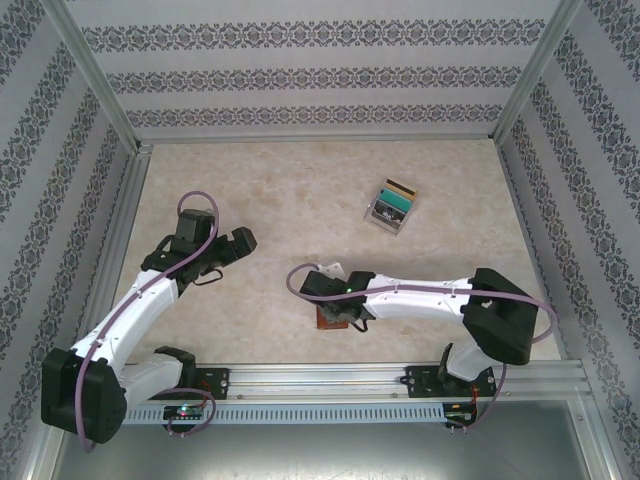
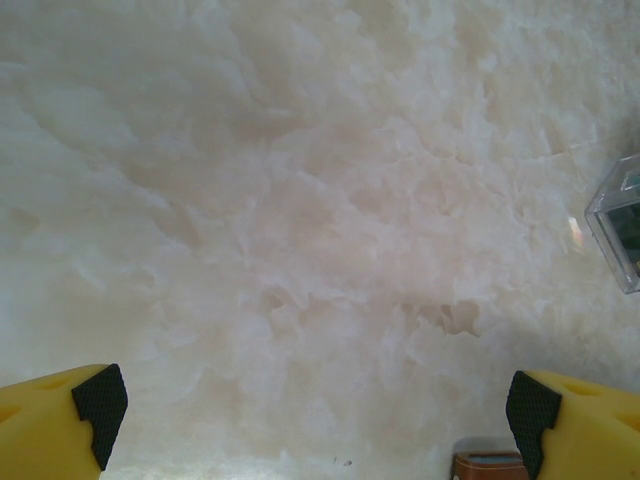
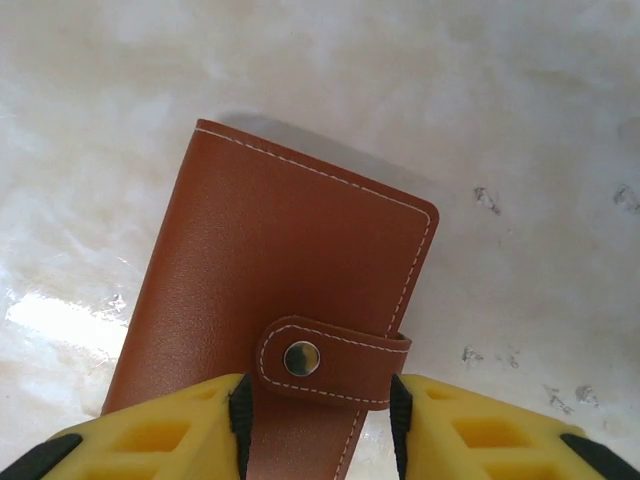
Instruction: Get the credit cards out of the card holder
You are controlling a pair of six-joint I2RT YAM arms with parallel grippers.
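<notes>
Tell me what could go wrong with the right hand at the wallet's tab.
The wallet is snapped shut and lies loose; with the right hand straddling its snap tab, a pull might drag the whole wallet instead of unsnapping it. The open left hand is away, not bracing it.

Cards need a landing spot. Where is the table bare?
Bare: beige marble-look tabletop along the patterned far wall, and between the clear plastic box of coloured cards and the open left gripper. Crowded: near centre, where the right gripper sits over the closed brown leather card holder.
</notes>
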